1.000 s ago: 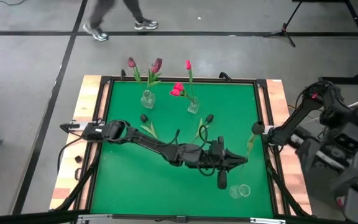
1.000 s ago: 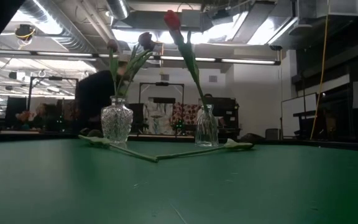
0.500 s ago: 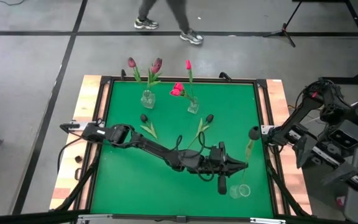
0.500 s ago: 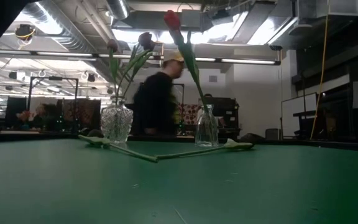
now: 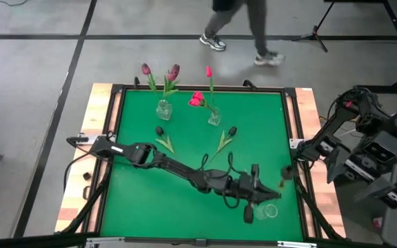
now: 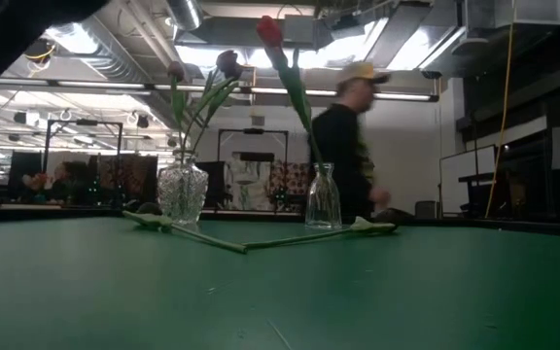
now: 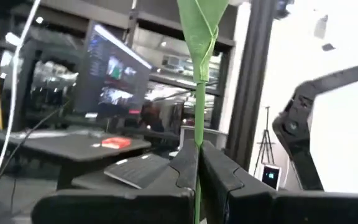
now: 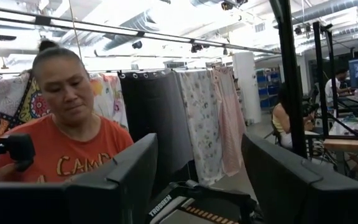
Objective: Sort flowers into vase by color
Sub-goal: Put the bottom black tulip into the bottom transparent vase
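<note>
My left arm reaches across the green table to its near right corner. My left gripper [image 5: 274, 186] [image 7: 198, 174] is shut on a dark-headed flower [image 5: 285, 172], just beyond an empty glass vase [image 5: 268, 211]. At the far side, one vase [image 5: 163, 109] [image 6: 182, 190] holds purple flowers [image 5: 173, 71] and another [image 5: 214, 117] [image 6: 323, 198] holds pink ones [image 5: 197, 99]. Two dark-headed flowers [image 5: 161, 136] [image 5: 225, 138] lie flat on the table. My right gripper [image 8: 197, 186] is open, waiting off the table's right edge [image 5: 307, 149]. My left gripper pinches the flower's green stem [image 7: 199, 134] between its two fingers, which lie level, pointing toward the table's right side and across the stem. The flower is lifted clear and stands about upright, a leaf [image 7: 200, 25] above the fingers. Its head is outside the wrist view.
A raised frame [image 5: 291, 124] rims the table. The middle of the green mat [image 5: 185, 138] is open between the lying flowers. A person [image 5: 243, 21] walks past beyond the far edge, and another person [image 8: 67, 130] shows in the room.
My left gripper has moved toward the near edge and the empty vase, carrying the flower, which now stands more upright. A person has walked from left to right behind the table.
</note>
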`<state>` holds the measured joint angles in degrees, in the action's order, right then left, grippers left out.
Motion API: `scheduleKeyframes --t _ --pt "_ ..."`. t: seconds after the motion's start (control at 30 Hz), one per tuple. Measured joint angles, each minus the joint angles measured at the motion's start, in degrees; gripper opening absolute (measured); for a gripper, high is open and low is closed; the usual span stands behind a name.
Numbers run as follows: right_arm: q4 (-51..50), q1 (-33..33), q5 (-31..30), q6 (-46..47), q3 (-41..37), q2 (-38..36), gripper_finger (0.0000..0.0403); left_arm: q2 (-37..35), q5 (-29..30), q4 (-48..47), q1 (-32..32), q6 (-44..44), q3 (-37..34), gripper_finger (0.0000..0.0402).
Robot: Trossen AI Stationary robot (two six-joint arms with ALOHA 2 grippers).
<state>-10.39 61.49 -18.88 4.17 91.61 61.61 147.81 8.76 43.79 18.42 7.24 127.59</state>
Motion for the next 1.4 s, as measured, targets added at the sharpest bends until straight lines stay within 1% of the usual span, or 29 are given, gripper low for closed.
scheduleKeyframes --t 0.07,0.1,0.17,0.3,0.37,0.5,0.67,0.8,0.87,1.13,1.4 --pt "-0.1 0.0 -0.7 0.2 0.0 0.1 0.0234 2.1 0.3 -2.8 0.3 -1.5 3.7 0.0001" --pt "-0.1 0.0 -1.1 0.5 0.0 0.1 0.0234 2.3 0.9 -4.6 0.5 -1.8 4.2 0.0001" --pt "-0.3 0.0 -1.4 1.4 0.0 0.1 0.0234 2.4 2.3 -6.5 0.6 -4.0 4.2 0.0001" --pt "-1.2 0.0 -1.1 1.3 0.0 0.1 0.0234 1.8 8.0 -7.4 0.6 -14.9 4.3 0.0001" --pt "-2.0 0.0 -1.1 1.2 0.0 0.1 0.0234 1.6 9.7 -6.9 1.0 -16.9 4.4 0.0001" --pt "-3.3 0.0 -1.1 1.2 0.0 0.1 0.0234 1.6 9.2 -7.7 1.7 -13.9 4.4 0.0001" --pt "-3.4 0.0 -1.0 1.1 0.0 0.1 0.0234 1.6 9.3 -8.3 2.2 -13.6 4.4 0.0001" --pt "-3.8 0.0 -1.0 1.1 0.0 0.1 0.0234 1.6 7.8 -10.8 2.4 -8.8 4.4 0.0001" --pt "-3.7 0.0 -1.0 1.1 0.0 0.1 0.0234 1.6 7.2 -11.6 2.2 -7.8 4.4 0.0001" --pt "-3.7 0.0 -1.0 1.1 0.0 0.1 0.0234 1.6 6.8 -12.6 2.0 -7.8 4.4 0.0001" --pt "-3.7 0.0 -1.0 1.1 0.0 0.1 0.0234 1.6 5.2 -14.4 0.9 -8.1 4.3 0.0001"
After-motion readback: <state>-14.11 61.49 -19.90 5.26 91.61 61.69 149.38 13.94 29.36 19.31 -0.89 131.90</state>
